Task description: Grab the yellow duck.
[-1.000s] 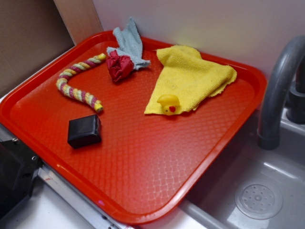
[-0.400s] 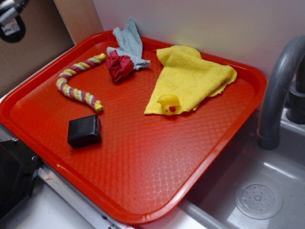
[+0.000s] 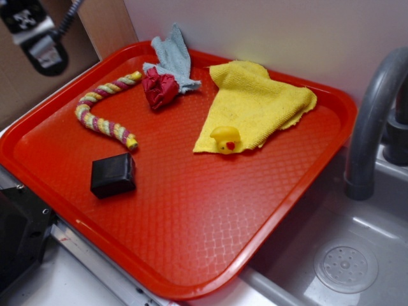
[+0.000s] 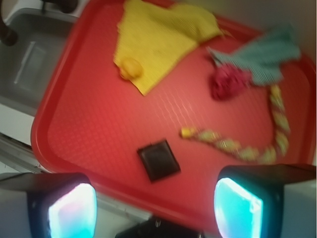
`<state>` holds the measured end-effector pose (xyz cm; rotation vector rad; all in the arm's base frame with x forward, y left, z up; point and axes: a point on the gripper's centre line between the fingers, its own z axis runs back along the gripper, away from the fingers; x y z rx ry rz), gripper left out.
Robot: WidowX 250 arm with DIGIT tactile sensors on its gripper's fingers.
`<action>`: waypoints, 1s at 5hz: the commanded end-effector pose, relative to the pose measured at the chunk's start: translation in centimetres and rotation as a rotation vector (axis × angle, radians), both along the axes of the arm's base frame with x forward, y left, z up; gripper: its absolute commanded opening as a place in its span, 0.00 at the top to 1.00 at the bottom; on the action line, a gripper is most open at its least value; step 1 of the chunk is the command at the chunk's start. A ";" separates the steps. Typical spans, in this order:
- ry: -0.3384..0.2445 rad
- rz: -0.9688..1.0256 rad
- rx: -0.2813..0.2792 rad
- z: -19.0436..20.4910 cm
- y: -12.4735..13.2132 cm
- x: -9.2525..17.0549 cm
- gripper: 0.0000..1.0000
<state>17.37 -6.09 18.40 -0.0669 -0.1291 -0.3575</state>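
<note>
The yellow duck [image 3: 225, 138] is small and glossy with a red-orange beak. It stands on the red tray [image 3: 210, 217], at the near corner of a yellow cloth [image 3: 258, 102]. In the wrist view the duck [image 4: 130, 68] lies far ahead, at the upper left. My gripper [image 4: 154, 210] hangs high over the tray's near-left edge, open, with its glowing pads [image 4: 72, 210] wide apart and nothing between them. In the exterior view only the arm's end [image 3: 39, 39] shows, in the top left corner, far from the duck.
A black box [image 3: 113, 174], a striped rope toy [image 3: 102, 118], a crumpled red piece [image 3: 159, 88] and a grey-blue cloth [image 3: 172, 57] also lie on the tray. A grey faucet [image 3: 373, 121] and sink [image 3: 344, 255] stand to the right. A wall runs behind.
The arm's end has come into the exterior view at the top left and moved down and rightward. The duck and the other things have not moved.
</note>
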 end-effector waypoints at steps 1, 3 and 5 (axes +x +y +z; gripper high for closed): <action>-0.009 -0.144 -0.004 -3.3 -2.4 3.7 0.00; 0.031 -0.266 0.046 -8.2 -5.0 6.7 0.00; 0.131 -0.315 0.077 -12.4 -6.8 8.6 0.00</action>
